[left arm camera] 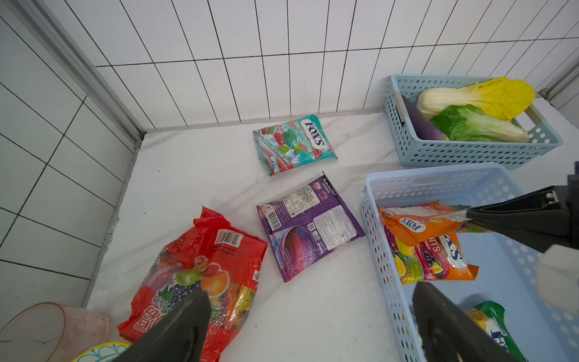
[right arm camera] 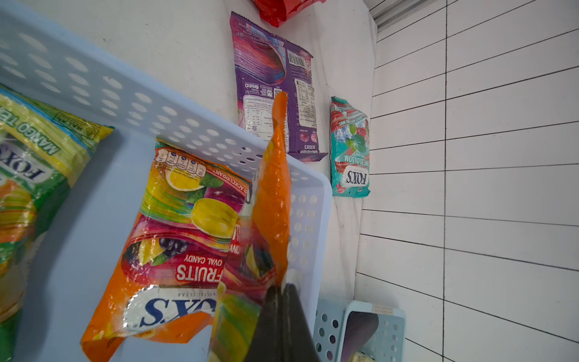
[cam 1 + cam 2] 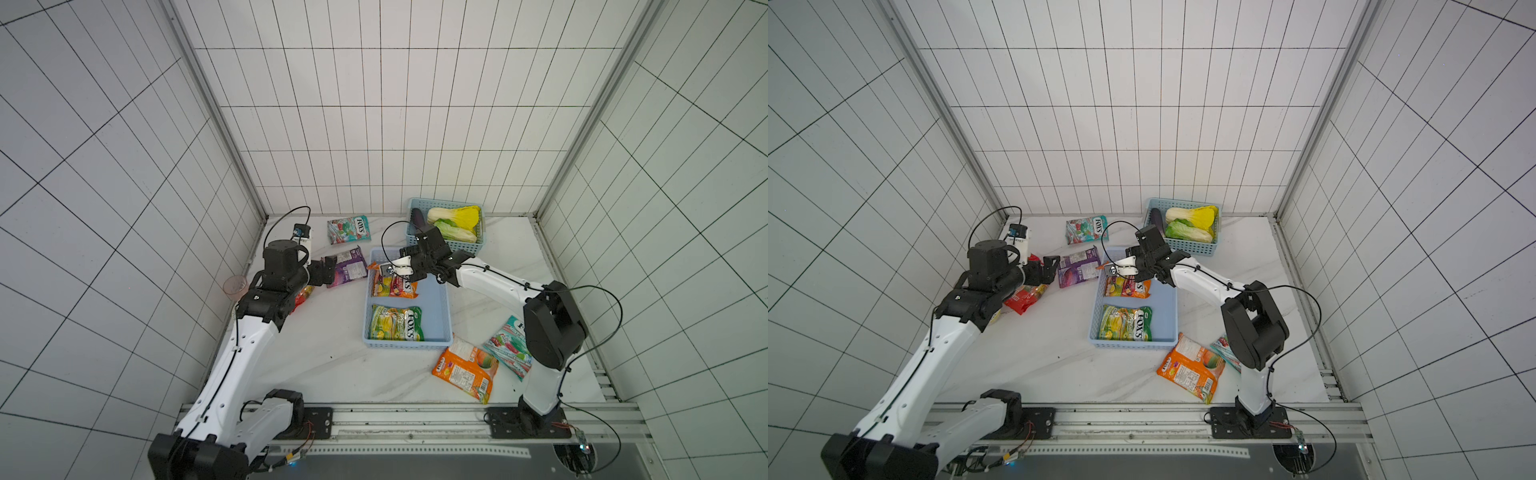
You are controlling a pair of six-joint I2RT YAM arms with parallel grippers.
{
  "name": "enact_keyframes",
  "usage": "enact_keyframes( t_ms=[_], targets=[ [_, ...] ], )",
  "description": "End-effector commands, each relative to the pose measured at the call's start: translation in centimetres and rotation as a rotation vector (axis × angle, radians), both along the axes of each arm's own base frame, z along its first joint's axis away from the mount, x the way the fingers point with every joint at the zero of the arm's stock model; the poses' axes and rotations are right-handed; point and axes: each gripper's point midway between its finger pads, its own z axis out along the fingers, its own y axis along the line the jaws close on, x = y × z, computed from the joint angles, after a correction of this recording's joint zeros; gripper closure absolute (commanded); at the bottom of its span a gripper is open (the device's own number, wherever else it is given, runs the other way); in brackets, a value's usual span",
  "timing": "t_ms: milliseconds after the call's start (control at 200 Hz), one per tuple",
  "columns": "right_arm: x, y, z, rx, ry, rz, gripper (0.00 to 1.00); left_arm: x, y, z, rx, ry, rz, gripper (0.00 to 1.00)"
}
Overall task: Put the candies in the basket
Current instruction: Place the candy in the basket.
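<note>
Mostly out of sight under the left arm [image 3: 266, 309]: red candy bag [image 3: 304, 294].

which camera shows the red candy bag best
The left wrist view: the red candy bag lies almost whole, fruit print and barcode clear. In both top views the left arm partly covers it; the right wrist view catches only one corner.

Two candies [image 3: 397, 328] lie in the basket [image 3: 437, 309] — a smaller basket [image 3: 471, 248] behind it, other candies [image 3: 347, 272] left and right.
</note>
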Motion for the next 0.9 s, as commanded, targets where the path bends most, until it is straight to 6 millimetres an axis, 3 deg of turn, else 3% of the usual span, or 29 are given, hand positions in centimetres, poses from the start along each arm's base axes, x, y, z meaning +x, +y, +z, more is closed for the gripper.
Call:
enact_keyframes(
  t_ms=[0,145,280,385,505,700,894],
  targets=[
    [-0.2,0.9,0.0,0.021,-0.048,0.040,1.00,0.4,0.1,0.3,0.013,-0.017,0.009,0.02],
    [-2.2,0.1,-2.4,-0.029,0.025,0.054,0.99,0.2,-0.4,0.4,-0.021,-0.004,-0.018,0.02],
    [-3.5,-0.2,-2.7,-0.027,0.065,0.043,0.78,0.5,-0.2,-0.1,0.005,-0.008,-0.005,0.02],
    [-5.0,-0.4,-2.8,-0.046,0.114,0.040,0.51,0.3,-0.5,0.3,-0.025,0.002,-0.021,0.02],
    [-6.0,-0.3,-0.6,0.029,0.205,-0.003,0.43,0.6,-0.2,-0.1,0.008,-0.009,-0.004,0.02],
    [-4.2,-0.3,2.8,0.215,0.439,-0.196,0.42,0.5,-0.1,0.0,-0.004,-0.006,-0.004,0.02],
    [-1.4,-0.7,0.8,0.268,0.589,-0.479,0.34,0.3,-0.2,0.3,-0.022,-0.003,-0.015,0.02]
  ],
)
